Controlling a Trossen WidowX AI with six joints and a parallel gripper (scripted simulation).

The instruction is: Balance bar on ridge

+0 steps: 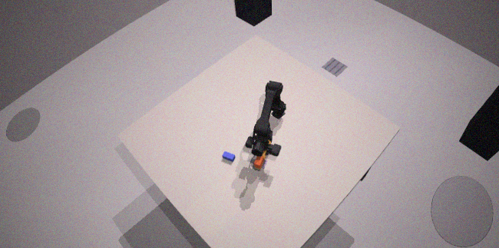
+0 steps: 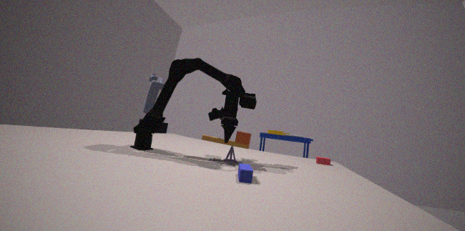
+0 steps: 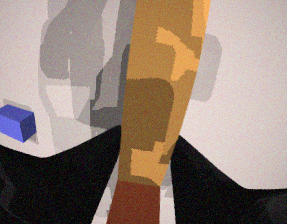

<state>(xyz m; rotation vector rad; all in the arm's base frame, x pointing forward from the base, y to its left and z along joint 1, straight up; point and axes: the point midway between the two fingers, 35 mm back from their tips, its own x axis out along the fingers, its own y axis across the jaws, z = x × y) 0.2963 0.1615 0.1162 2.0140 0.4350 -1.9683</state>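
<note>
The yellow-orange bar point(image 2: 211, 139) point(image 3: 159, 55) is held off the table, with an orange-red block point(image 1: 259, 163) point(image 2: 243, 137) point(image 3: 135, 202) on its far end. In the exterior view it slopes slightly down towards that block. My gripper point(image 2: 227, 142) point(image 3: 148, 136) is shut on the bar, a little to the arm-base side of the block. The grey ridge point(image 2: 232, 154) stands on the table under the bar, between the fingers and the block. Its top is at the bar's underside; whether they touch I cannot tell. The ridge is mostly hidden in the top view.
A blue block point(image 1: 229, 156) point(image 2: 245, 174) point(image 3: 14, 122) lies on the table to one side of the ridge. A red block point(image 2: 323, 161) shows farther right in the exterior view. A blue stand point(image 2: 286, 137) with yellow things on it is in the background.
</note>
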